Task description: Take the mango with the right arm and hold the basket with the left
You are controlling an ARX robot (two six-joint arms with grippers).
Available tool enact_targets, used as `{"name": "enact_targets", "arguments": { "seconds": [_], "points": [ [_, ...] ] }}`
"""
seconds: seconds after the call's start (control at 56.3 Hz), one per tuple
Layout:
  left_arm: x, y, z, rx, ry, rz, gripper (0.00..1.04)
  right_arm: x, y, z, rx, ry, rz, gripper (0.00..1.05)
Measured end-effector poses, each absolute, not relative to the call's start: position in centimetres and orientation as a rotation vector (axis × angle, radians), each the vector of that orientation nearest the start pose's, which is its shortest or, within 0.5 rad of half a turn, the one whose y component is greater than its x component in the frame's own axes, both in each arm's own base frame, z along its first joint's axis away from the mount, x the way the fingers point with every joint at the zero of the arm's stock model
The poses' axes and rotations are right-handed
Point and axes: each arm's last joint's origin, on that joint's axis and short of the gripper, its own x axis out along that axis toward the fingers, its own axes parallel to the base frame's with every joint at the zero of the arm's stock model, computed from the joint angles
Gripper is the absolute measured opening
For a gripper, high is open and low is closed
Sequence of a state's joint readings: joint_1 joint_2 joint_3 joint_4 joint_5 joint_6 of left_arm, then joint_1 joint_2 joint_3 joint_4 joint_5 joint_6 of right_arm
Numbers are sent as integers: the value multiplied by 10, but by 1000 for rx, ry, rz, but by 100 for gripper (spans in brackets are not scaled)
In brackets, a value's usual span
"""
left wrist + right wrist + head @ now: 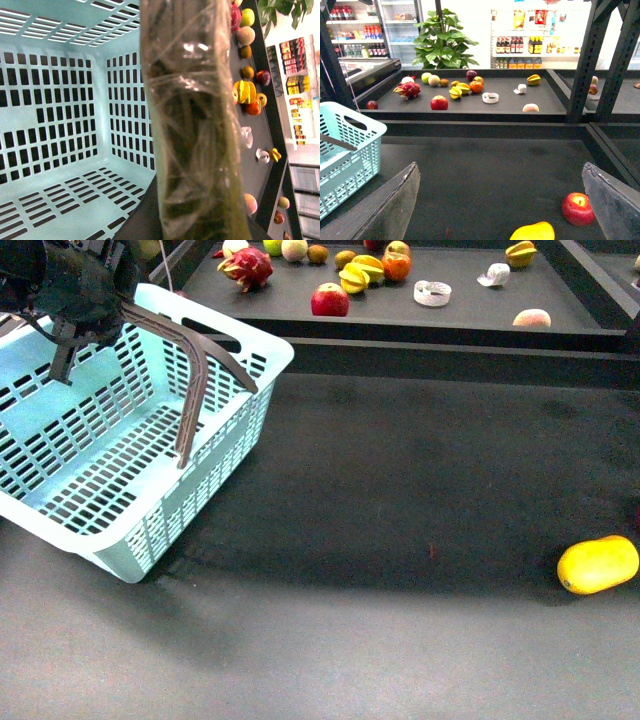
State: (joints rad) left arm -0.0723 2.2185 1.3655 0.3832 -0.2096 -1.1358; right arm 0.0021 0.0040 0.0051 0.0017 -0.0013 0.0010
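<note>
The right claw [500,165] gapes wide and empty, the mango [532,232] lying on the table [400,490] just ahead between its fingers, while the left claw [105,300] clenches the handles [190,390] of the level basket [250,340] beneath it.

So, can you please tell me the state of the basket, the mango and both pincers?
basket: empty, standing flat on the table.
left pincer: shut on the basket's handle.
right pincer: open, holding nothing.
mango: lying free on the table, not gripped.
</note>
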Motion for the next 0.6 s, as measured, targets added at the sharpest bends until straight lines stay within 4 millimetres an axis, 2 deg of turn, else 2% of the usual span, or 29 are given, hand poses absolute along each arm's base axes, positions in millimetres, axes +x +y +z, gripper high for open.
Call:
{"name": "enact_targets", "arguments": {
  "seconds": [0.16, 0.267, 0.391, 0.604],
  "points": [
    [448, -36, 136, -980, 350, 295, 9, 98, 0, 165, 1, -3, 3, 97],
    [423, -45, 155, -933, 335, 215, 9, 98, 0, 165, 1, -3, 3, 97],
    [404, -59, 168, -871, 325, 87, 9, 98, 0, 165, 1, -3, 4, 97],
    [370, -90, 173, -741, 347, -125, 9, 98, 0, 165, 1, -3, 4, 97]
  ]
}}
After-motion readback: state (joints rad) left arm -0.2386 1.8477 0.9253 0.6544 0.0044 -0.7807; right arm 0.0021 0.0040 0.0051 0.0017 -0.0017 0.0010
